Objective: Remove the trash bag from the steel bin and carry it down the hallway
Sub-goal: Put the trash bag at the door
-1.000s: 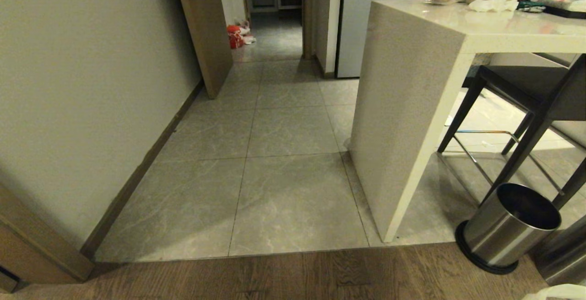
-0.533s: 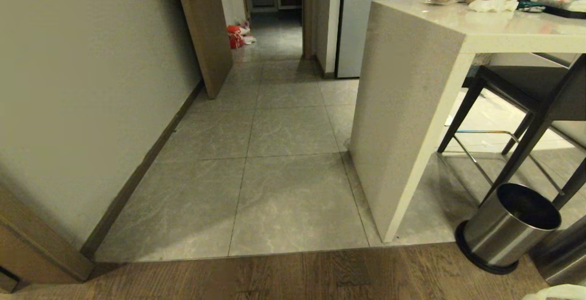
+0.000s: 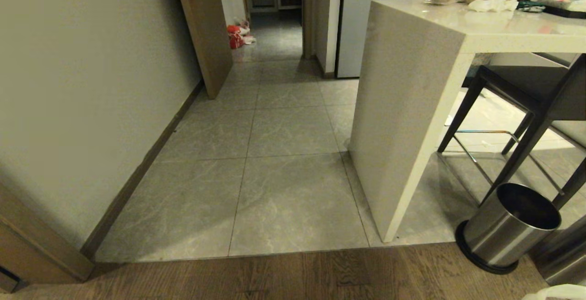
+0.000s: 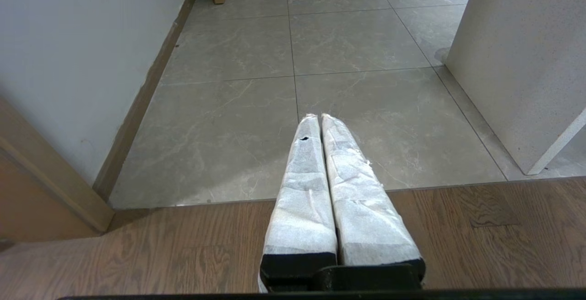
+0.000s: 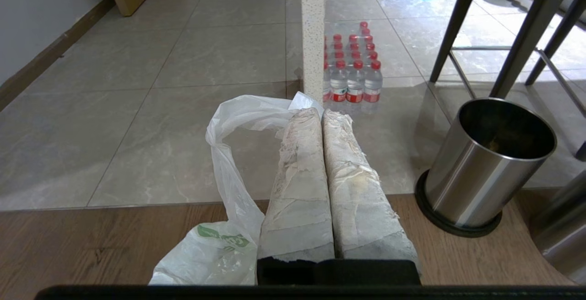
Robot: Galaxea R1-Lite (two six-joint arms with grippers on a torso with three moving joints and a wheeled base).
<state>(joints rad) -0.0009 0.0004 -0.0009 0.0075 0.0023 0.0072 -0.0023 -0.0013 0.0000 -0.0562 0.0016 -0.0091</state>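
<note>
White padding covered both fingers of your right hand (image 5: 321,113), which were pressed together on the top of the trash bag (image 5: 229,171); the thin white plastic looped out from the fingertips and hung down beside them, its green print showing low on the bag. Your left hand (image 4: 319,117) was closed on nothing, its wrapped fingers touching along their length over the seam where the wood floor (image 4: 137,254) met the grey tiles. To your right, the steel bin (image 3: 510,226) stood upright at the edge of the wood floor, just beside the end panel of the pale stone surface (image 3: 403,121), with no liner in its dark inside. A pack of red-capped water bottles (image 5: 350,68) sat on the tiles beyond that panel. Ahead of you, the hallway (image 3: 279,121) ran between the off-white wall (image 3: 82,89) and the surface.
</note>
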